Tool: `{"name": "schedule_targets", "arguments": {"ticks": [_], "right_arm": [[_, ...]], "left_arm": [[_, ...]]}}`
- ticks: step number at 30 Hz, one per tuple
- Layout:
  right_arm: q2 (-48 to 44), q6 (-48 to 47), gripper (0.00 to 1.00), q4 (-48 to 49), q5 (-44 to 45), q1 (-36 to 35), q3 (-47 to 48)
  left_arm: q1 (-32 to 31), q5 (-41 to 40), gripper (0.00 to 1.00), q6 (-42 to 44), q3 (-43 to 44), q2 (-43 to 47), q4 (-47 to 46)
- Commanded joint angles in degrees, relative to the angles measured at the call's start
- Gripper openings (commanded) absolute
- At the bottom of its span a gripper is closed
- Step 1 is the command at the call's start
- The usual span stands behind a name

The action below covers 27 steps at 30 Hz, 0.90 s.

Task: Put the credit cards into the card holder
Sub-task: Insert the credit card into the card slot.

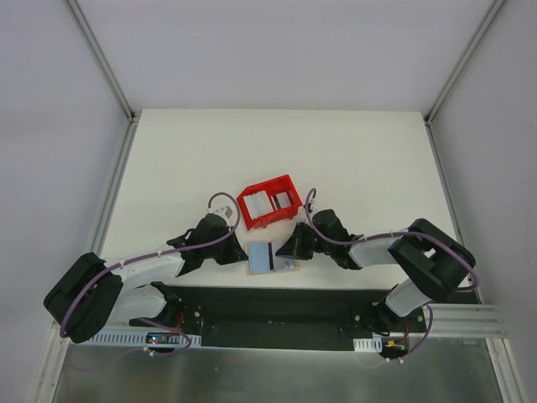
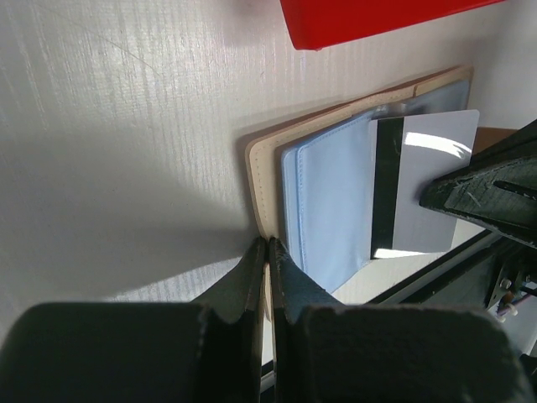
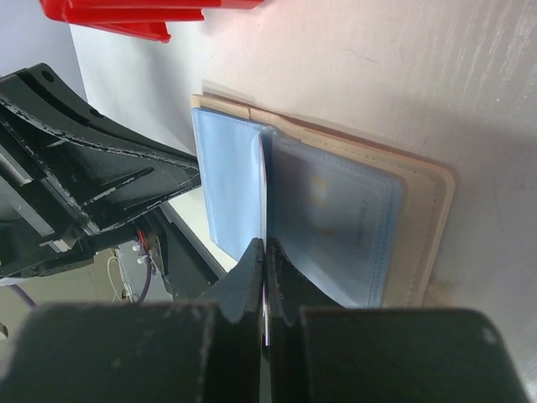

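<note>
The open card holder (image 2: pixel 323 201) lies on the tabletop (image 1: pixel 336 151). The closed left end effector (image 2: pixel 268 252) touches its tan edge; the right end effector (image 3: pixel 265 252) pinches a striped credit card (image 2: pixel 428 193) over it.

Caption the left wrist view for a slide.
Left gripper pinches the edge of the open card holder while the right gripper holds a striped card over its blue lining.

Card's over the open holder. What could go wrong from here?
1. The striped card in the right pincer lies over the card holder's blue lining; it may skate past the pocket.
2. The left pincer grips only the holder's edge, near the table's front; a push could slide it off.
</note>
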State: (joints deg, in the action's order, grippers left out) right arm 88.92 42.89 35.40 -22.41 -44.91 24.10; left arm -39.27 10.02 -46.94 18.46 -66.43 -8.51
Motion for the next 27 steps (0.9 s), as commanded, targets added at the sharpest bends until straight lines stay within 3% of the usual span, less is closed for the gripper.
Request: {"name": "schedule_targets", "arguments": {"ticks": [1,9,13,27], "right_arm": [[2.04,0.61,0.01,3.1,-0.88,-0.53,-0.19],[2.31,0.27,0.01,3.63,0.35,-0.62,-0.98],[2.13,-3.08,0.01,-2.43,0.62,-0.18,1.03],[7.05,3.33,0.01,0.1,0.18,-2.38,3.85]], "left_arm": [[0.33,-0.71,0.0,0.27,-1.41,-0.89,1.48],[0.33,-0.88,0.0,0.09,-1.49,-0.45,1.48],[0.33,-0.97,0.0,0.0,-1.67,-0.45,1.48],[0.33,-0.97,0.0,-0.08,-1.32,-0.71,1.31]]}}
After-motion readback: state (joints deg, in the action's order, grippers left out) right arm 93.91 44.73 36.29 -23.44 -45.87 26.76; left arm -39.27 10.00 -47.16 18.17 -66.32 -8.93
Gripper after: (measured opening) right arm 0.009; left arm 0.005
